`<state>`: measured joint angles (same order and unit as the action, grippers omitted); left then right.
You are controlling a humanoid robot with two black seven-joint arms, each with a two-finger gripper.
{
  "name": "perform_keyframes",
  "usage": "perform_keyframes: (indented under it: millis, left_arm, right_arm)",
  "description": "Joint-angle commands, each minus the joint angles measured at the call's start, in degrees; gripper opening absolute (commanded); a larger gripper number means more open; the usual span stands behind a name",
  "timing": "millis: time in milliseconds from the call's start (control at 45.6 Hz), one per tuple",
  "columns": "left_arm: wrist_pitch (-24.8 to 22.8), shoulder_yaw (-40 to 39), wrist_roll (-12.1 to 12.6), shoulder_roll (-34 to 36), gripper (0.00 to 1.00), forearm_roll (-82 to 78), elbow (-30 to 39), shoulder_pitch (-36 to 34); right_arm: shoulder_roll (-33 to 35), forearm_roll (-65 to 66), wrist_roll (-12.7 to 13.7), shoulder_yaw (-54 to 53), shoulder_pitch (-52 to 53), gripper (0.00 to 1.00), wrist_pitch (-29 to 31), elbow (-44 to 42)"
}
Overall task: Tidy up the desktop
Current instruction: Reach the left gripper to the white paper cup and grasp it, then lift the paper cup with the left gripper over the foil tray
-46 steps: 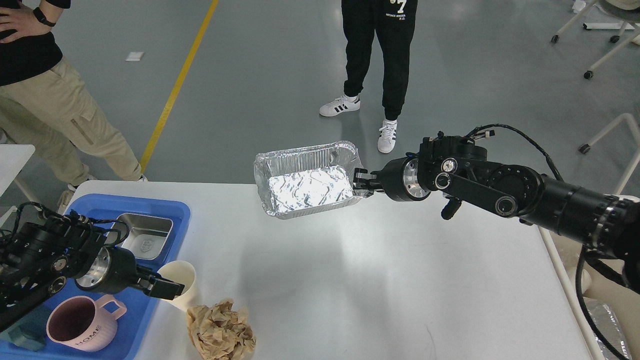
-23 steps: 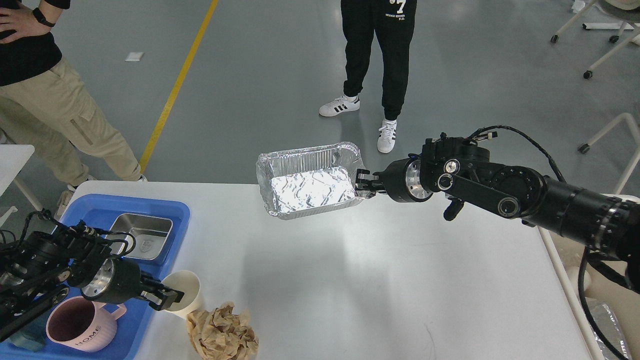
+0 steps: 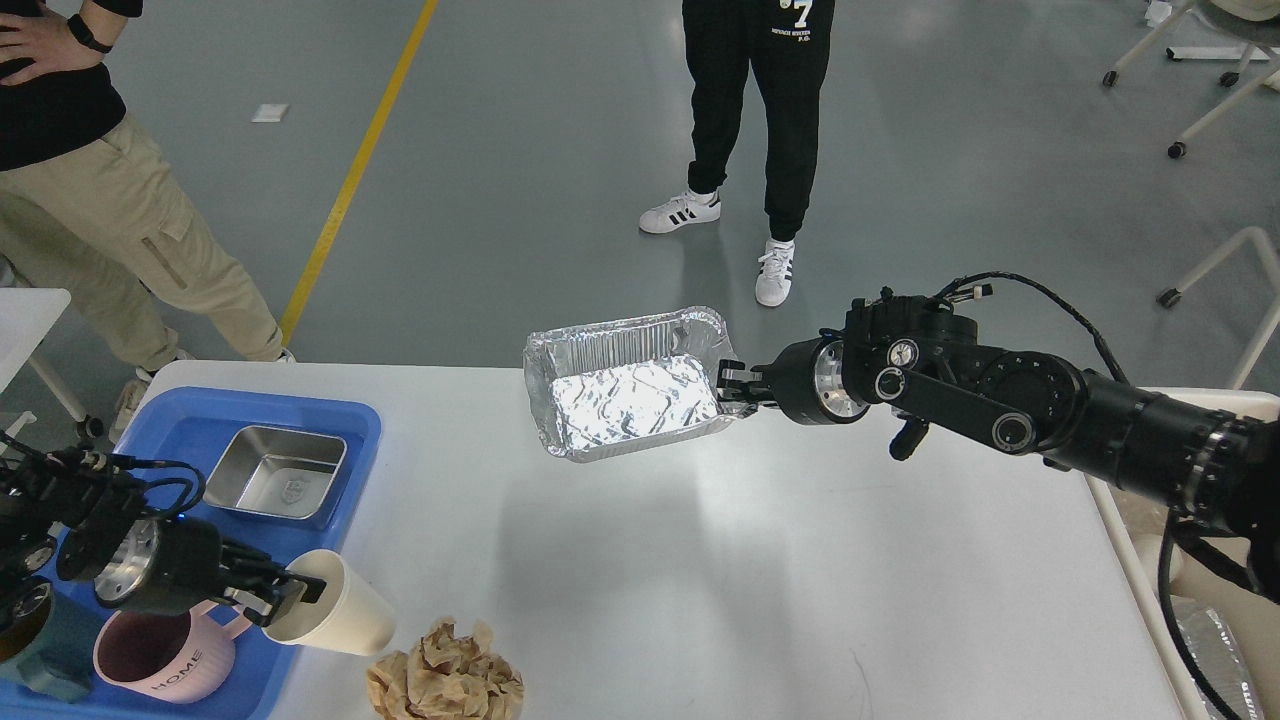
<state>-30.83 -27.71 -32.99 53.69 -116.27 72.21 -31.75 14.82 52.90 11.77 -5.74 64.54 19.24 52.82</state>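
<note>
From my remote seat, a fair amount is being cut off or hidden. The two people standing beyond the table are showing only from the waist or chest down: one in black trousers with white trainers, one in khaki trousers at the far left. The pink mug in the blue tray is sitting partly behind my left arm, and a dark teal object at the lower left corner is too cropped for me to name. The crumpled brown paper is running off the bottom edge.

My right gripper is pinching the right-hand rim of the foil tray, its fingers pressed onto the thin wall, and the tray is hanging tilted with its open face turned toward me, over the far edge of the desktop (its shadow is falling on the white surface below). My left gripper is clamping the rim of the paper cup, which is held tilted above the table with the mouth toward the gripper; one finger appears to be reaching inside the mouth, though the dark fingers are hard to separate.

The desktop is filling the lower middle of the view, with the blue tray resting on its left end, holding a small steel pan.
</note>
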Motion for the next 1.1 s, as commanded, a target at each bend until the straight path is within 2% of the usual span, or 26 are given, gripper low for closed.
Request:
perform_keyframes:
  millis: [0,351,504,702,855,943,1074]
  left_arm:
    - [2.87,-1.9,-0.76,4.05,0.01,6.74,0.65,0.37]
    - [3.23,-10.87,-1.99,14.51,0.02,28.98,3.37,0.9]
    - [1.91,-16.84,-2.08,16.97,0.03,32.59,3.99,0.81]
    - [-3.09,-24.58,-1.73,16.89,0.03,33.91,3.99,0.55]
    - [-4.15,-24.5,-0.76,16.36,0.03,33.65,3.55,-1.21]
    - [-4.94,-23.8,0.47,14.79,0.04,32.51,3.37,-4.71]
    - [-9.07,-21.34,1.61,9.78,0.04,25.84,2.85,-12.01]
  right_arm:
    - [-0.14,0.01,0.0,0.12,-0.02,0.0,0.0,-0.09]
    - [-0.14,0.1,0.0,0.47,-0.55,0.0,0.0,-0.18]
    - [-0.14,0.1,0.0,0.47,-0.46,0.0,0.0,-0.09]
    - [-0.14,0.1,0.0,0.56,-0.46,0.0,0.0,-0.09]
    - [-0.23,0.1,0.0,0.47,-0.38,0.0,0.0,0.09]
    - [-0.32,0.1,0.0,0.47,-0.2,0.0,0.0,0.17]
    - [-0.58,0.1,0.0,0.47,-0.03,0.0,0.0,0.35]
